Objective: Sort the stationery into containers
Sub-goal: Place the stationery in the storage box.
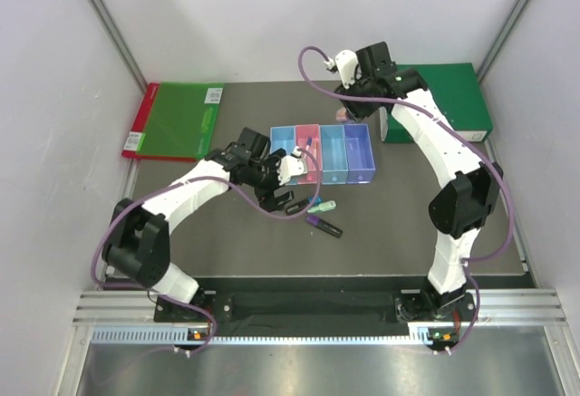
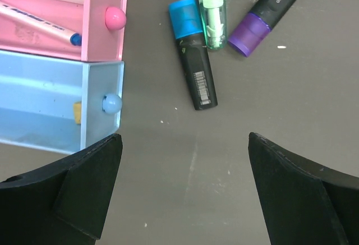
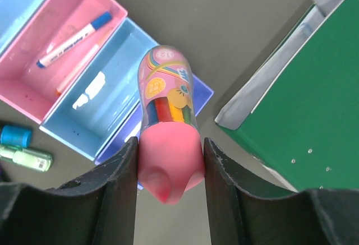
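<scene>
Meanwhile the right end effector [image 3: 168, 166] pinched the stubby pink piece [image 3: 167, 133] above the bins [image 1: 323, 153].
Left end effector [image 2: 185, 161] stood spread over the desk [image 2: 280, 116] beside the black-blue marker [image 2: 192, 60], mint pen [image 2: 212, 9] and purple marker [image 2: 269, 12]; a white-blue pen [image 3: 73, 38] lay in the pink bin [image 3: 33, 96].

Dark grey worktop [image 1: 381, 224], speckled with small white flecks. Near its middle, a row of four joined bins [image 1: 322, 153]. Just nearer the front edge: black-blue marker [image 2: 192, 54], mint green marker [image 2: 211, 10], purple-black marker [image 2: 269, 12]. At the far left corner, flat green folder [image 1: 177, 120]; at the far right corner, dark green binder [image 1: 449, 97].
</scene>
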